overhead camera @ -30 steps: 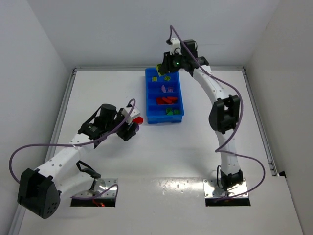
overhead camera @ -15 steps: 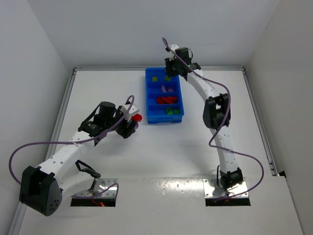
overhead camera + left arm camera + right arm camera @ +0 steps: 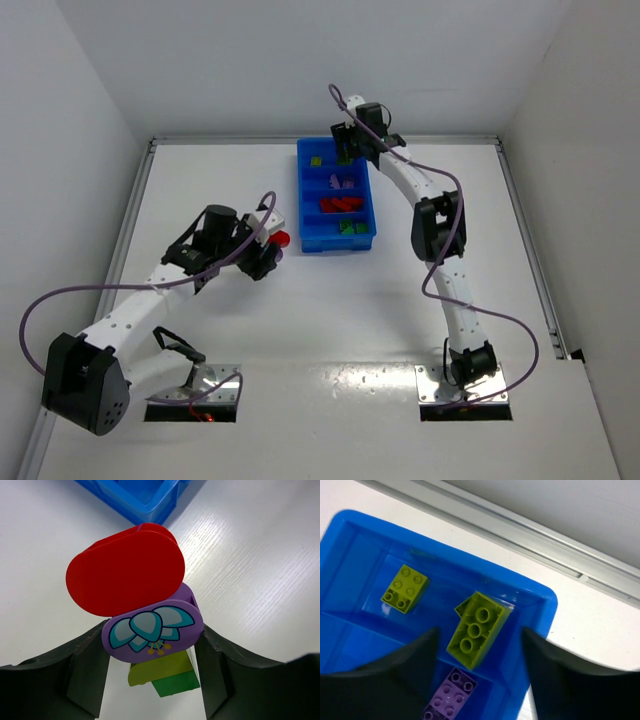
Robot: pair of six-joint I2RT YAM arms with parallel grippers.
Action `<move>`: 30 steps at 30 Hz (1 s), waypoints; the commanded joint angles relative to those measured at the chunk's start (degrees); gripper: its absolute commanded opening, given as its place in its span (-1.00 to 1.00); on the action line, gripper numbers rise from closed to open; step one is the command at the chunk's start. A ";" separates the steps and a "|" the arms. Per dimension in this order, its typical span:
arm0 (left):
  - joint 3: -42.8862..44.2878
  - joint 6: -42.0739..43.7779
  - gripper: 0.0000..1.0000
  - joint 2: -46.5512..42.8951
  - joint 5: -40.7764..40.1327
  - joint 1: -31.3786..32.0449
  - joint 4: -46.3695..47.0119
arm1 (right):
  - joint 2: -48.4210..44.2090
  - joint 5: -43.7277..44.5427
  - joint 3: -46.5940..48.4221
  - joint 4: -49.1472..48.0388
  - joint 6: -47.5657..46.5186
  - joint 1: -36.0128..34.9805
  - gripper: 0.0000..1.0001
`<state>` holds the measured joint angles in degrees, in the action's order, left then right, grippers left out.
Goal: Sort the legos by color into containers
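**Four-colour cluster clamped on the left, right claw wide over the yellow-green bin!**

From above: the left gripper point(image 3: 268, 252), left of centre, pinches a cluster point(image 3: 280, 241) just beside the one blue tray point(image 3: 338, 243) with four compartments, and the right gripper point(image 3: 348, 148) hangs over the topmost. Left wrist: fingers squeeze the purple flower plate point(image 3: 152, 630) mid-frame. Counted: one red oval plate point(image 3: 125, 570), one purple, one yellow-green brick point(image 3: 159, 669), one green brick point(image 3: 177, 684). I'd grip firmly and offer the red end for pulling off. Right wrist: jaws wide, touching nothing. Below, a three-stud yellow-green brick point(image 3: 477, 630) leans by the wall, a flat-lying yellow-green brick point(image 3: 405, 595) sits upper left, maybe a third behind, and one purple brick point(image 3: 451, 700) lies next door. Best lift straight up, clear of the rim.
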<state>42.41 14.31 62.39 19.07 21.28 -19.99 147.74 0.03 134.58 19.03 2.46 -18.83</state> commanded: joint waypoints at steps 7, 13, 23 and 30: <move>2.50 0.37 -0.43 0.63 3.69 -0.71 3.20 | -13.08 -22.49 -7.23 -3.66 5.79 2.48 0.41; 2.50 0.37 -0.43 -2.00 5.89 -0.71 4.52 | -16.52 -61.65 -9.31 7.85 20.63 6.09 0.30; 3.03 -0.68 -0.43 -2.54 4.31 1.93 5.05 | -22.94 -71.23 -23.58 17.45 22.85 -2.52 0.40; 4.17 -0.68 -0.43 -2.54 3.52 2.45 4.43 | -20.74 -68.85 -19.54 21.32 22.85 -5.78 0.53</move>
<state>44.10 14.28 61.36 22.46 22.96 -17.47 126.61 -67.75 111.59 38.35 24.45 -25.34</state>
